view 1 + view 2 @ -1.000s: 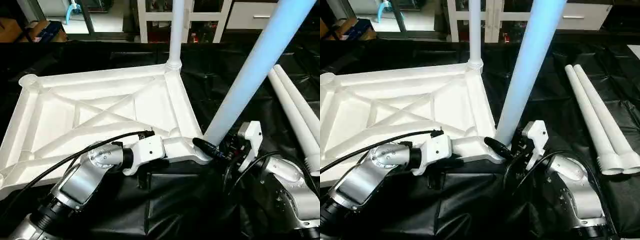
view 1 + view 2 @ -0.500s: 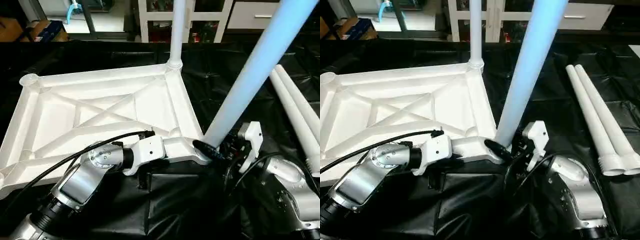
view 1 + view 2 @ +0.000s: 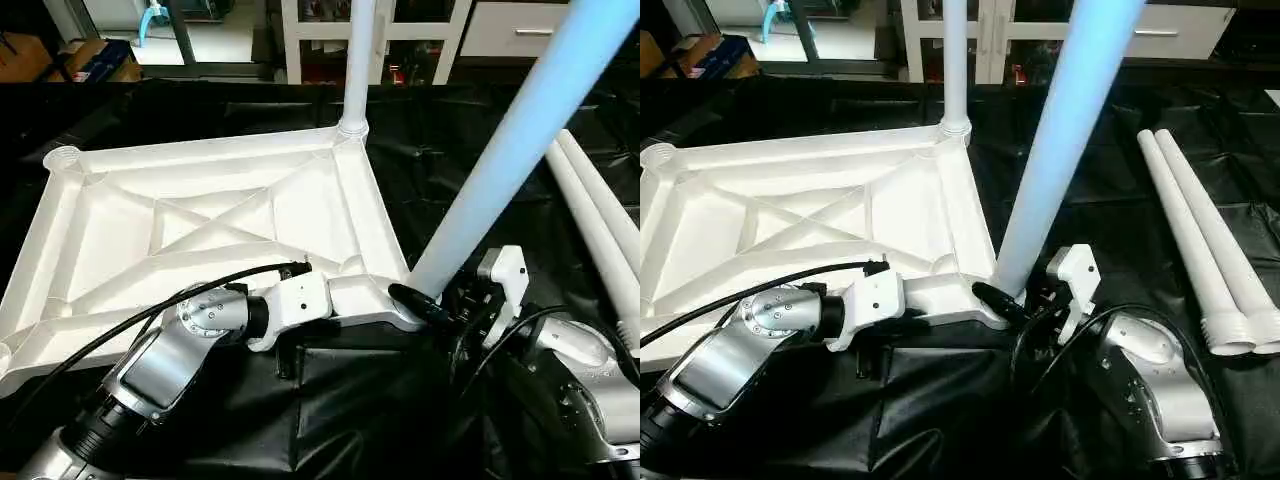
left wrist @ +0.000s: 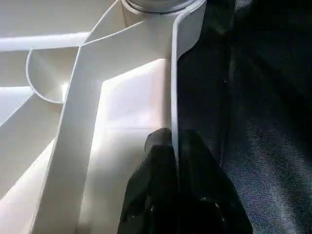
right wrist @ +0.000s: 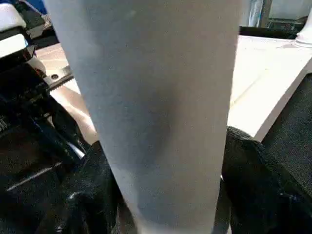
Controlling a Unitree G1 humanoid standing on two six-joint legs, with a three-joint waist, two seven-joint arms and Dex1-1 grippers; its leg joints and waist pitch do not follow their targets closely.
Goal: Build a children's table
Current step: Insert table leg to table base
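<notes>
The white table top (image 3: 200, 215) lies upside down on black sheeting, its X-ribbed underside facing up. One white leg (image 3: 356, 60) stands upright in the far right corner socket. A second leg (image 3: 500, 150) leans to the right, its lower end at the near right corner socket (image 3: 408, 300). My right gripper (image 3: 455, 305) is shut on that leg near its base, and the black fingers (image 5: 92, 190) flank the tube (image 5: 156, 97). My left gripper (image 3: 415, 303) is shut on the top's near rim (image 4: 173, 97) beside that corner. Two more legs (image 3: 1200, 230) lie loose on the right.
Black sheeting (image 3: 350, 420) covers the ground around the top. A white shelf unit (image 3: 420, 35) stands at the back, and a cardboard box (image 3: 40, 50) sits at the back left. A black cable (image 3: 130, 320) runs over my left forearm.
The view has shifted slightly. Both grippers keep the same holds, and the leaning leg stays at the near right corner.
</notes>
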